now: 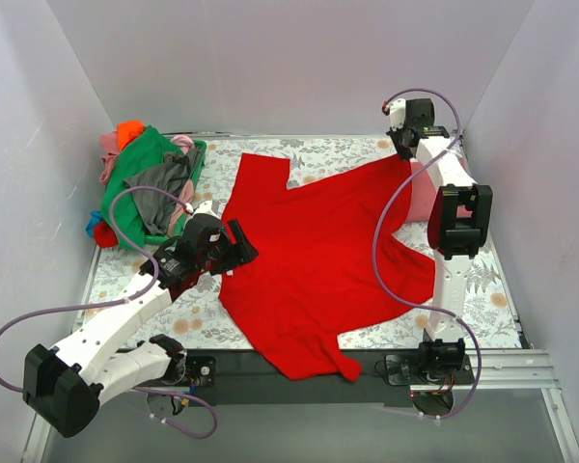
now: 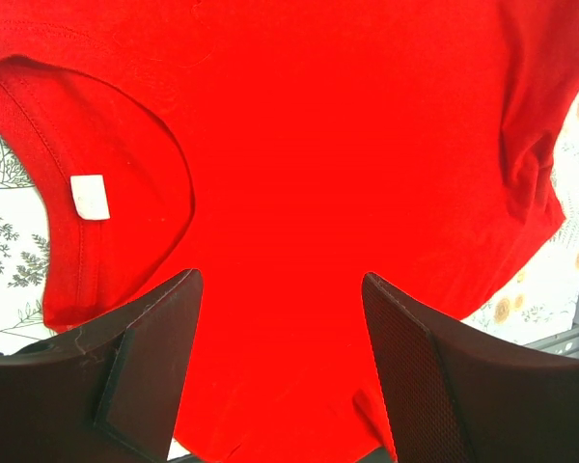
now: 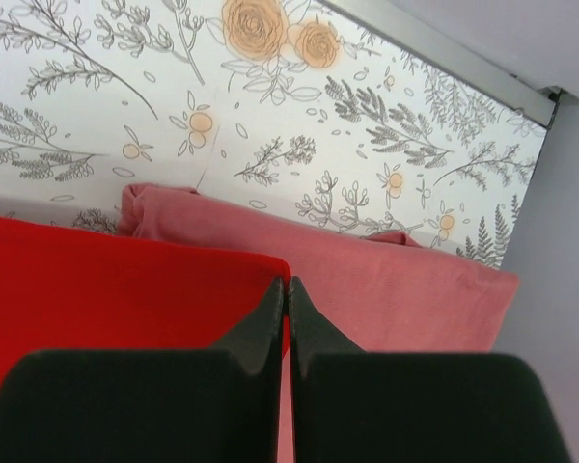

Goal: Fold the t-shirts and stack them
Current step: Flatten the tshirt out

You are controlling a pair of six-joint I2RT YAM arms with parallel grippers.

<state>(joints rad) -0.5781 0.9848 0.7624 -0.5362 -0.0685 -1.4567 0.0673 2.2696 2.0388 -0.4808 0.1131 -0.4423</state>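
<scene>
A large bright red t-shirt [image 1: 314, 256] lies spread across the floral table cloth; its collar and white label [image 2: 90, 196] show in the left wrist view. My left gripper [image 1: 239, 246] is open at the shirt's left edge, its jaws wide over the red cloth [image 2: 280, 289] and gripping nothing. My right gripper [image 1: 403, 145] is at the back right, shut on the red shirt's corner [image 3: 174, 289]. A folded dull rose-red t-shirt [image 3: 396, 289] lies just to the right of that corner; in the top view [image 1: 420, 193] the right arm partly hides it.
A pile of green, grey, pink and orange t-shirts [image 1: 150, 188] fills a green basket at the back left. White walls enclose the table on three sides. The table's metal edge [image 3: 444, 58] runs close behind the rose-red shirt.
</scene>
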